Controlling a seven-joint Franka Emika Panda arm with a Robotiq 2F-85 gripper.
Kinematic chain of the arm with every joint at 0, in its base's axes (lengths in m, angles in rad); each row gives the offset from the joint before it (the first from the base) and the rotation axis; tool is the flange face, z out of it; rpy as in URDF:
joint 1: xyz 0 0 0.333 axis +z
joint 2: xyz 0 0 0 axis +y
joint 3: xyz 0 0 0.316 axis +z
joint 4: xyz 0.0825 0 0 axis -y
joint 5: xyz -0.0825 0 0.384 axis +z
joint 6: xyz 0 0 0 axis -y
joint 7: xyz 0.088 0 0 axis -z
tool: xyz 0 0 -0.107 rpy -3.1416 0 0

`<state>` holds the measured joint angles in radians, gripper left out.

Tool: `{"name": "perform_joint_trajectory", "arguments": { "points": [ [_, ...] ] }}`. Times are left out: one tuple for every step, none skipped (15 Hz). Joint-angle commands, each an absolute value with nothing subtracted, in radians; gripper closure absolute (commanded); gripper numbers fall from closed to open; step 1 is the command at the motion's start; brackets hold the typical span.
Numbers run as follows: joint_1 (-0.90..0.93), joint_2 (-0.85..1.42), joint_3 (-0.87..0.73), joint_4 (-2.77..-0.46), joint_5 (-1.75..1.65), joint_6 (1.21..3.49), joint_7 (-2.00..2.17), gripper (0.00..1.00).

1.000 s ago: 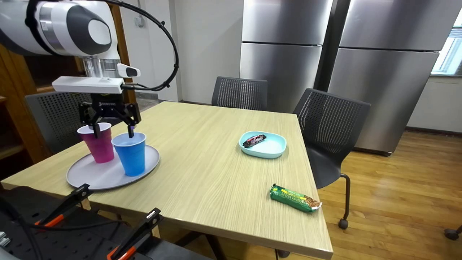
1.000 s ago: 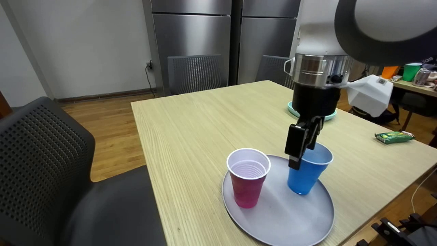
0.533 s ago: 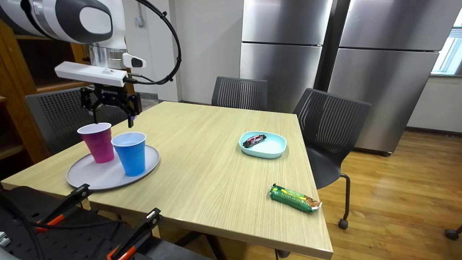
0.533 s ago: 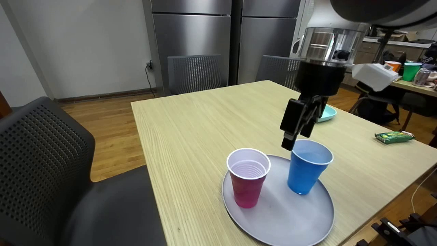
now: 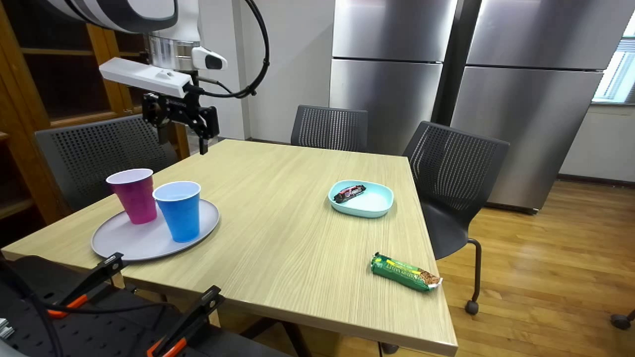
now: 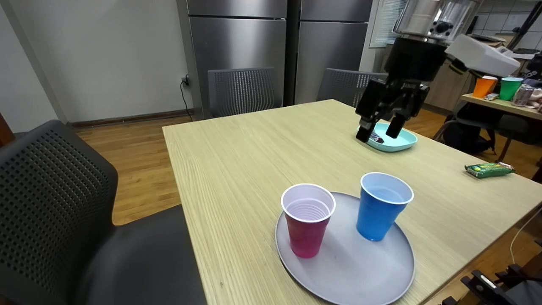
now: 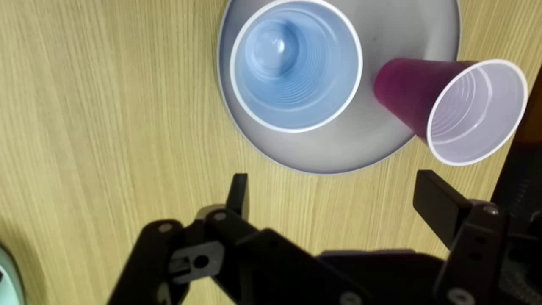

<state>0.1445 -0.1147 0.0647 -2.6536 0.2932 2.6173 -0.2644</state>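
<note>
Above the pale wooden table (image 5: 278,223), the gripper (image 7: 332,186) hangs with its fingers spread wide, apart from the blue cup (image 5: 179,213) and the magenta cup (image 6: 308,239), which both stand upright on the round grey plate (image 6: 360,275). Farther out on the table, a dark-wrapped bar (image 5: 349,194) lies in a turquoise dish (image 5: 375,202), and a green packet (image 5: 403,272) rests near the table's edge. Around it stand black mesh-backed chairs (image 5: 454,168), with steel refrigerators (image 5: 387,94) farther back.

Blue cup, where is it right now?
In the wrist view, the blue cup stands at top centre on the gray plate, left of the purple cup.
</note>
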Motion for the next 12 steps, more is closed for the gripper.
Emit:
{"name": "perform_joint_trajectory", "arguments": {
  "points": [
    [0.103, -0.135, 0.032, -2.621, 0.286, 2.569, -0.170, 0.00],
    [0.088, -0.126, 0.021, -2.611, 0.281, 2.572, -0.144, 0.00],
    [0.072, -0.118, 0.009, -2.602, 0.277, 2.578, -0.111, 0.00],
    [0.058, -0.112, -0.001, -2.593, 0.269, 2.578, -0.077, 0.00],
    [0.040, -0.106, -0.011, -2.584, 0.263, 2.581, -0.036, 0.00],
    [0.020, -0.101, -0.024, -2.575, 0.254, 2.582, -0.005, 0.00],
    [0.005, -0.096, -0.031, -2.568, 0.243, 2.587, 0.040, 0.00],
    [-0.016, -0.085, -0.041, -2.560, 0.223, 2.602, 0.080, 0.00],
    [-0.035, -0.074, -0.050, -2.551, 0.201, 2.604, 0.125, 0.00],
    [-0.051, -0.067, -0.056, -2.542, 0.180, 2.603, 0.173, 0.00],
    [-0.068, -0.059, -0.068, -2.534, 0.165, 2.600, 0.211, 0.00],
    [-0.084, -0.049, -0.078, -2.523, 0.150, 2.598, 0.252, 0.00]
  ]
}}
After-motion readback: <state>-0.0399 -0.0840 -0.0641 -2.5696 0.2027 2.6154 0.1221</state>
